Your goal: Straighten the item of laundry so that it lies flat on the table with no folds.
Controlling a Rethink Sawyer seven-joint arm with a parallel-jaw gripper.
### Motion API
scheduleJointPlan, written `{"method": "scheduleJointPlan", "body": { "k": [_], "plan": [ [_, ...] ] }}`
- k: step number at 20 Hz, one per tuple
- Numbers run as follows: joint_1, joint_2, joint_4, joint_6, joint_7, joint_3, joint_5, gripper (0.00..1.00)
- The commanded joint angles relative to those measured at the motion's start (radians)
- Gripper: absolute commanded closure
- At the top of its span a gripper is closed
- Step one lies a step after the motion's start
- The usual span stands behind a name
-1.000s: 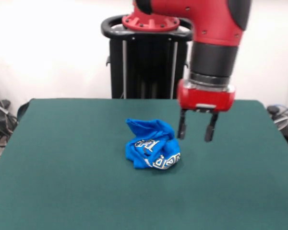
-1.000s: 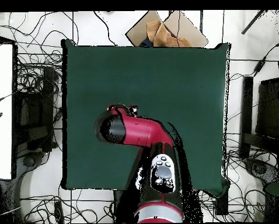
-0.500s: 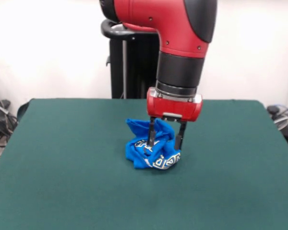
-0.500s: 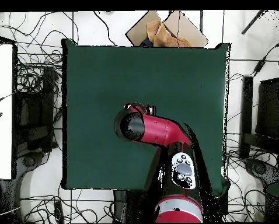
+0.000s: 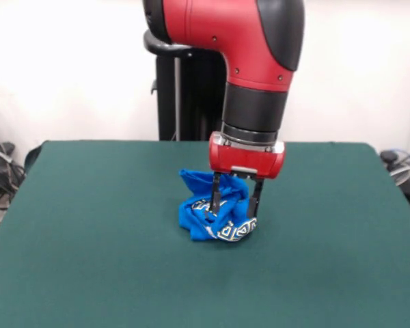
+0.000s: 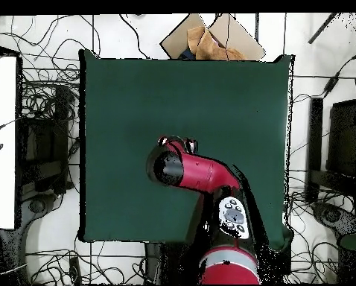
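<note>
The bright blue T-shirt (image 5: 206,220) lies crumpled in a tight heap near the middle of the dark green table (image 5: 89,260), with bits of white-grey print showing on its front. My gripper (image 5: 235,207) is open and hangs straight down over the heap's right part, its two fingers reaching into the bunched cloth on either side of a raised fold. In the overhead view the red arm (image 6: 199,173) covers the shirt, which is hidden there.
The black pedestal (image 5: 191,96) stands behind the table's far edge. In the overhead view a cardboard box (image 6: 211,37) sits beyond the table's top edge, and cables lie on the floor all round the table (image 6: 136,97).
My gripper has swung from the right of the heap to directly over it and come down, so its open fingers now reach into the cloth. The shirt has kept its shape.
</note>
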Motion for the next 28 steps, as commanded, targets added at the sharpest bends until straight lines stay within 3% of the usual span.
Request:
{"method": "scheduleJointPlan", "body": {
  "k": [1,9,15,22,26,28],
  "plan": [
    [-0.017,0.023,0.157,-0.034,0.227,0.122,0.011,0.0],
    [0.023,0.011,0.174,-0.025,0.225,0.065,0.026,0.0],
    [-0.008,0.007,0.207,0.012,0.201,0.08,0.021,0.0],
    [0.124,0.058,0.234,-0.275,0.283,-0.077,0.012,0.0],
    [0.208,0.11,0.232,-0.405,0.314,-0.155,0.073,0.0],
    [0.238,0.12,0.236,-0.399,0.303,-0.181,0.101,0.0]
  ]
}}
